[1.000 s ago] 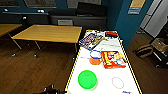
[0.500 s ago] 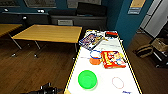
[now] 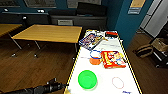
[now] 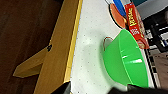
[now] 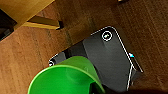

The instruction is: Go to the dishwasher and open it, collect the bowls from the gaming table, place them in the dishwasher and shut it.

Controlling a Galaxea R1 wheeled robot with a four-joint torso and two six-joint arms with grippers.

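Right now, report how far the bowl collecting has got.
Done, apparently: a small green plastic bowl hangs over the wooden floor in the right wrist view, seemingly picked up. In hand: the left gripper is at the edge of the white-topped, yellow-edged gaming table, beside the wide bright green bowl. Left: that bowl and the small orange bowl, both on the table.

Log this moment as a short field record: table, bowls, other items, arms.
table: long white table with a yellow-and-black striped edge
bowls on table: wide green bowl; orange bowl farther along
other items: red game box, blue game box
left gripper: at the table's near edge, beside the wide green bowl
right wrist view: a green bowl up close, above wooden floor
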